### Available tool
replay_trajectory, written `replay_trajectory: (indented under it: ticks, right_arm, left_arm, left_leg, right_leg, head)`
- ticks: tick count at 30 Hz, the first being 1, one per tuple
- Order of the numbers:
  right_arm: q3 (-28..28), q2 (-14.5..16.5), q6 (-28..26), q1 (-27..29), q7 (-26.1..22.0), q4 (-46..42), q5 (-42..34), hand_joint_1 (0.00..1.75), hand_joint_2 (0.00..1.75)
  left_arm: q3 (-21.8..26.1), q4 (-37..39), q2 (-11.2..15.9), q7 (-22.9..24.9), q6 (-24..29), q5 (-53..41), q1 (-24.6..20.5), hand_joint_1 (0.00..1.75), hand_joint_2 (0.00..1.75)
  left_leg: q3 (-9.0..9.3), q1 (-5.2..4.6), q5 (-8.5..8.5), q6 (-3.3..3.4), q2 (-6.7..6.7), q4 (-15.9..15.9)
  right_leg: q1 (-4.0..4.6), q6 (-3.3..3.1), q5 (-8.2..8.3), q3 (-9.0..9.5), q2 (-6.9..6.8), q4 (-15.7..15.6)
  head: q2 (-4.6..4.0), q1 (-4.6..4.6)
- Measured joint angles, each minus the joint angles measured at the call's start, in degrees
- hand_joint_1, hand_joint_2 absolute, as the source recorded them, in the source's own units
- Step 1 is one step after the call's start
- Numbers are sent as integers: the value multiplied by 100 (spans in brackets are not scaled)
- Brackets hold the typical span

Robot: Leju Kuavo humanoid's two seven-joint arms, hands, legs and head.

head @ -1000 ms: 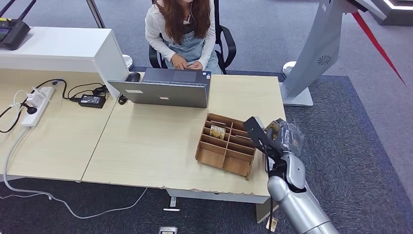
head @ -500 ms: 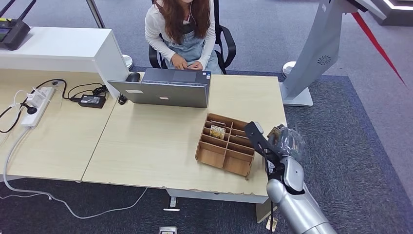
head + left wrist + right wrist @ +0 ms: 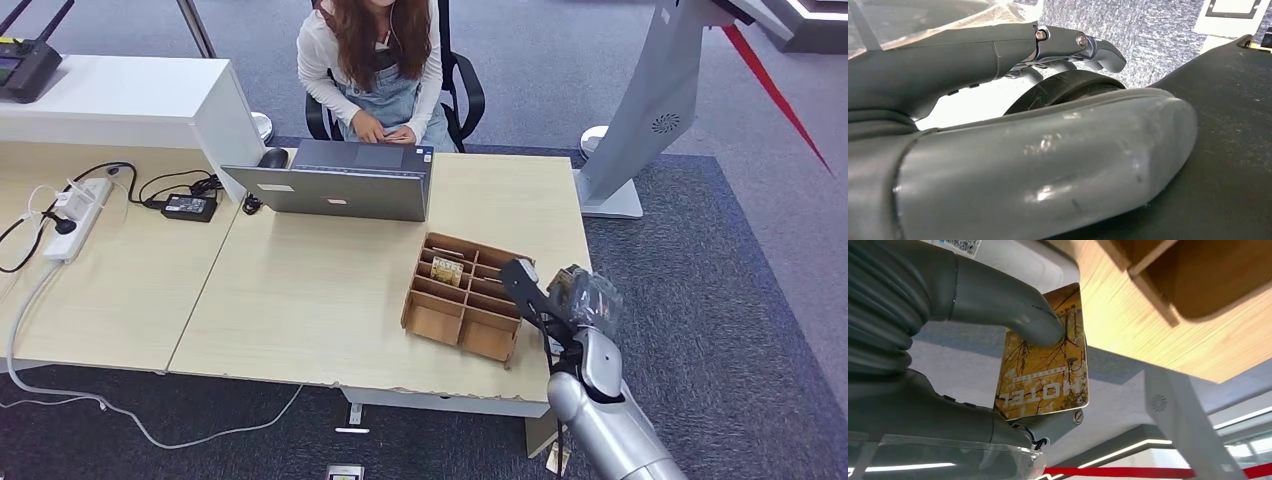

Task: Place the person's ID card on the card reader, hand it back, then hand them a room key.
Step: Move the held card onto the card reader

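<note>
The right hand [image 3: 580, 295] pinches a yellow hotel key card [image 3: 1045, 357] between its thumb [image 3: 1013, 307] and fingers [image 3: 1048, 427], hovering off the surface [image 3: 310, 290] corner. Just left of this hand sits the cardboard compartment organizer [image 3: 465, 297]. Beyond it, a person [image 3: 375, 65] sits behind a laptop [image 3: 340, 180]. The left hand [image 3: 998, 140] hangs low, fingers [image 3: 1068, 42] extended, holding nothing.

Laptop [image 3: 340, 182] behind divider box [image 3: 465, 297] on desk [image 3: 300, 300]; person [image 3: 372, 60] behind laptop.
</note>
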Motion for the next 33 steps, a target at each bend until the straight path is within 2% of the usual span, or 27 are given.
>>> replay_trajectory:
  ticks: [3, 6, 30, 33]
  right_arm:
    - [-21, -216, -174, 154, -572, 205, -241, 175, 175]
    - [-27, -317, -213, 218, -669, 359, -265, 175, 175]
    - [-16, -375, -279, 124, -666, 687, -239, 175, 175]
    - [-14, -294, -194, -107, -81, 479, -26, 175, 175]
  left_arm:
    - [1, -2, -27, 60, 57, -11, 35, 0, 0]
    - [1, -2, -35, 78, 59, -27, 34, 0, 0]
    - [1, -2, -65, 80, 33, -74, 24, 0, 0]
    - [1, -1, -66, 39, -15, -107, 13, 0, 0]
  left_leg:
    - [-7, -3, -1, 1, -8, 0]
    - [-3, -5, -4, 5, 7, 0]
    - [25, -2, -3, 6, 5, 0]
    - [15, -2, 3, 4, 10, -1]
  right_leg:
    - [-3, 4, -2, 4, -10, -1]
    - [-5, 1, 0, 1, 6, -1]
    - [-4, 2, 1, 29, 8, -1]
    - [-4, -1, 11, 23, 13, 1]
  head:
    - [0, 1]
    - [0, 1]
    - [0, 1]
    - [0, 1]
